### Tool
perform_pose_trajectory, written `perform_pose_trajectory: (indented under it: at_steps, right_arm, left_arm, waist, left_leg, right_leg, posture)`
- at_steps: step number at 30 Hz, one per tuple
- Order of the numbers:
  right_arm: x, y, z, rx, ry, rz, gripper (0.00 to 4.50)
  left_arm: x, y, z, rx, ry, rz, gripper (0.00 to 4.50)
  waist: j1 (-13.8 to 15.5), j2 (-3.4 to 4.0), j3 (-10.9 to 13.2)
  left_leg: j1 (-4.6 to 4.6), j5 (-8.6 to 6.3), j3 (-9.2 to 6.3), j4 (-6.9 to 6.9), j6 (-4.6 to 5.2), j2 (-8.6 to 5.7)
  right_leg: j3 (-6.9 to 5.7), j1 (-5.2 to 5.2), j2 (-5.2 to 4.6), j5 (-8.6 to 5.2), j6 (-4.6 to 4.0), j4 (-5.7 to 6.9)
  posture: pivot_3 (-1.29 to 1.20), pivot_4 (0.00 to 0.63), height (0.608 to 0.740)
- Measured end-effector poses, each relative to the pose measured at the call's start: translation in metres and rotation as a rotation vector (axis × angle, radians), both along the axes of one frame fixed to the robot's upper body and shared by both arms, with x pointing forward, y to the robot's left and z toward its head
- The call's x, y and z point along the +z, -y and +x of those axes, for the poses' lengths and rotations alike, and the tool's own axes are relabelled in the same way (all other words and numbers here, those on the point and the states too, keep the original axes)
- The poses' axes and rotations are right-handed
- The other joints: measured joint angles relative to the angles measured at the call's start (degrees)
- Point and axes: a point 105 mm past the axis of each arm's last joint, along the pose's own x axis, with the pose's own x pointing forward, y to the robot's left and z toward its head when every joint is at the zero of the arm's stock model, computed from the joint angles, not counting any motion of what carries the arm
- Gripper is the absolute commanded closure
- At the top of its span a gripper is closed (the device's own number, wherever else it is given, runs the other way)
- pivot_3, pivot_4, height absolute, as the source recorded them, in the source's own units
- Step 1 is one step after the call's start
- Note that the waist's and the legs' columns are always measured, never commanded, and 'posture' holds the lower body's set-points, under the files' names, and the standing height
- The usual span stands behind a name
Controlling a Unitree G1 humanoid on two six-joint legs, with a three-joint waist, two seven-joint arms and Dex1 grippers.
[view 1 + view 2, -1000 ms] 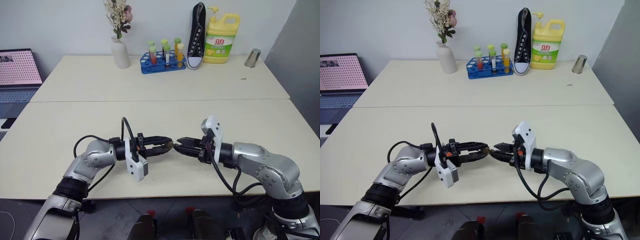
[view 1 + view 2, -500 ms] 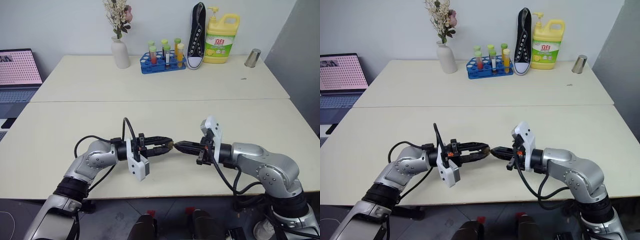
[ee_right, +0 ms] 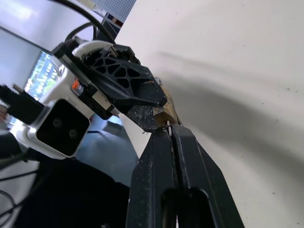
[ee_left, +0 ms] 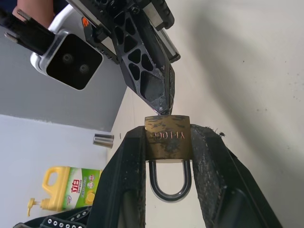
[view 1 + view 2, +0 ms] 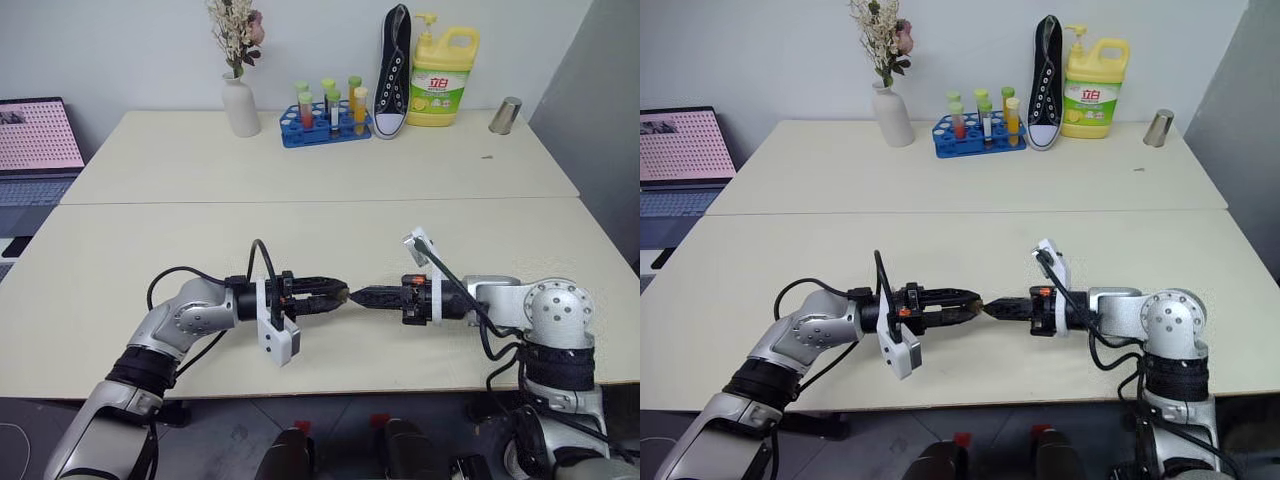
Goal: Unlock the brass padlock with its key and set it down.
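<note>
Big cream table [image 5: 300, 170] takes up most of the scene, with a seam running across it where two tops meet. Along the far edge there's a laptop [image 5: 35, 140] off to the left, a white vase of dried flowers [image 5: 240, 105], a blue rack of test tubes [image 5: 325, 125], a black-and-white sneaker [image 5: 393, 75] stood up against the wall, a yellow dish soap jug [image 5: 442, 80], and a small metal cup [image 5: 505, 115] on the right.

Near the front edge, the two arms meet tip to tip above the tabletop, both lying roughly level and pointing at each other. The left gripper [image 4: 167, 156] is pinching the brass padlock [image 4: 168, 137] by its two flat-ish sides, one black finger on each, so the lock sits between the fingertips off the table. Its silver shackle [image 4: 170, 183] points back toward the wrist and looks closed, and the body's bottom edge faces the other arm.

The right gripper [image 3: 166, 135] has its fingers pressed together into one narrow point, and that point sits right at the bottom edge of the padlock, touching or as good as. Whatever it's pinching at the tip is too small and hidden to make out, so I can't say if the key is there.
</note>
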Motion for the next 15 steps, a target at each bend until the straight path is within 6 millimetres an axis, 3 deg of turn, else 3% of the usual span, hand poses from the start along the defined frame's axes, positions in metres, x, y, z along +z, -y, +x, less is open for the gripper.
perform_pose_trajectory:
  at_steps: [15]
  right_arm:
    - [-0.0011, -0.0005, 0.0019, -0.020, -0.104, 0.038, 4.50]
  left_arm:
    - [0.0000, -0.0015, -0.0002, 0.002, 0.026, -0.004, 3.54]
  waist:
    - [-0.1, 0.01, 0.0]
  left_leg:
    - [-0.01, 0.00, 0.02, 0.00, 0.00, 0.01]
  right_leg:
    - [0.01, -0.01, 0.01, 0.00, 0.00, 0.01]
  posture:
    - [0.00, 0.150, 0.740]
